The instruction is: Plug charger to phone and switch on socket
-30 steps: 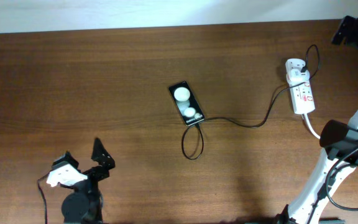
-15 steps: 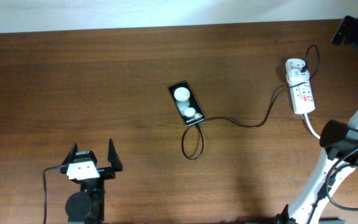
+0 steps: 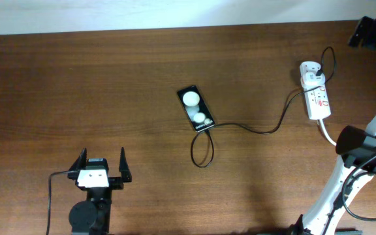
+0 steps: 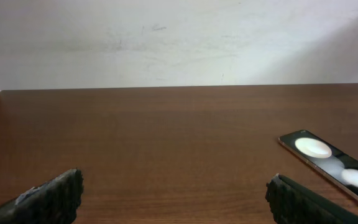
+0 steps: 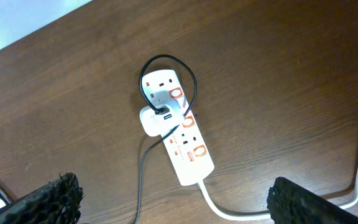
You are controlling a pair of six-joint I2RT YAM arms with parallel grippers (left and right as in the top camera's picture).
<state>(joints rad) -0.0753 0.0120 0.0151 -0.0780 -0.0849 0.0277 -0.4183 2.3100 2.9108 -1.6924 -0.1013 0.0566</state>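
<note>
From overhead, the phone [image 3: 195,108] lies screen up near the middle of the table [image 3: 109,78]. The black charger cable [image 3: 260,129] runs from the adapter [image 3: 311,73], which sits in the far end of the power strip [image 3: 318,99] on the right. It makes a loop just below the phone and comes up to the phone's near end. The tip seems to meet that edge, but I cannot tell whether it is seated. My left gripper [image 3: 101,163] is at the lower left, well apart from the phone, its fingers spread wide and empty. My right gripper [image 3: 369,31] is in the top right corner, beyond the strip, and this view does not show how its fingers stand.

In the left wrist camera, the left gripper [image 4: 179,202] shows only its two dark fingertips at the bottom corners, far apart with nothing between them. The phone [image 4: 331,165] lies ahead to the right, with two bright round reflections on its glass. Its cable end is out of frame.

The right wrist camera looks down on the power strip [image 5: 182,134], with the adapter [image 5: 159,119] plugged in and the charger cable [image 5: 166,62] curling over it. The strip's thick white cord [image 5: 229,208] leaves at the bottom. The right gripper [image 5: 176,202] hangs above, fingertips wide apart, holding nothing. I cannot read whether the red-marked switches are on. My judgement is that the plug may be in and pressing the switch is what remains.

The table is dark brown wood grain, bare apart from these things, and a plain white wall [image 4: 166,37] stands behind it.
</note>
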